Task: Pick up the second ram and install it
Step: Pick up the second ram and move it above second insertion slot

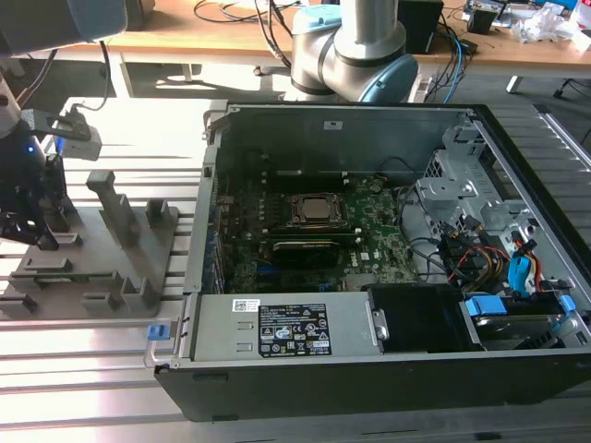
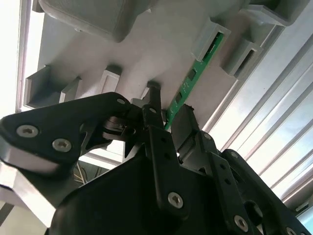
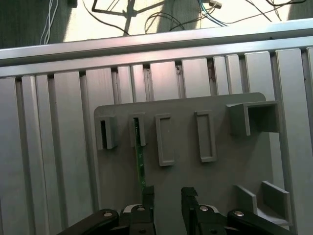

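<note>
On its grey holder (image 3: 220, 176), the second ram (image 3: 140, 164) ends at the tool (image 3: 165, 192).

Ram stick (image 2: 191, 78): green, dotted with small dark chips. Holder tray (image 3: 222, 171): plain grey. Gripper (image 2: 171, 104): matt black. Table (image 3: 63, 147): silver, ribbed in long stripes. Computer case (image 1: 369, 392): black. Motherboard (image 1: 379, 231): green. Clips (image 1: 485, 306): bright blue. Wires (image 1: 480, 263): red and yellow.

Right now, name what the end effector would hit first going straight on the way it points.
Probably the second ram, whose near end lies right by the end effector; failing that, the grey holder tray behind it. Depth is unclear.
</note>
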### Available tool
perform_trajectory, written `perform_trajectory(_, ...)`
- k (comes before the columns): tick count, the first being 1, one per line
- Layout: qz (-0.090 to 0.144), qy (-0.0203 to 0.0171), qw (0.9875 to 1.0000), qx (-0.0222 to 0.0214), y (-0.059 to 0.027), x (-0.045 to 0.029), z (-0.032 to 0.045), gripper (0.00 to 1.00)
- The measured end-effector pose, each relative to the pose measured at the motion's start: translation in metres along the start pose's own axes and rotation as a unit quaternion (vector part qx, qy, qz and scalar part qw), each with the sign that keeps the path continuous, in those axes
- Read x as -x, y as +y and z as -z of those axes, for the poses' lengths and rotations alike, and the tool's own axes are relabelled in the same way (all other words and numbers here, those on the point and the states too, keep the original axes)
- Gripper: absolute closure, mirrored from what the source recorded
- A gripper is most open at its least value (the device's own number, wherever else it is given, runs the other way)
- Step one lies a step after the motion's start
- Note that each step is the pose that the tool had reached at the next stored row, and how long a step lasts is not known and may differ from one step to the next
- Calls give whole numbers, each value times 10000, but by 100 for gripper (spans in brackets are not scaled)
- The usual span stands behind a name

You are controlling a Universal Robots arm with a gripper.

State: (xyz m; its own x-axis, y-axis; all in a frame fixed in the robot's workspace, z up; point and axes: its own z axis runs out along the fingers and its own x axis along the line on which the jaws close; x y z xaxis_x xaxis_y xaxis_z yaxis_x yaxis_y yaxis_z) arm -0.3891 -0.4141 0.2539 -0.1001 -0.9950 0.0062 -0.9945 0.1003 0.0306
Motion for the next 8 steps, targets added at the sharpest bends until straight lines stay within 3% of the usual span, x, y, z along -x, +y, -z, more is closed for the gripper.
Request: perform_trajectory(8, 0, 0, 10000, 0, -5, 1, -159, 64)
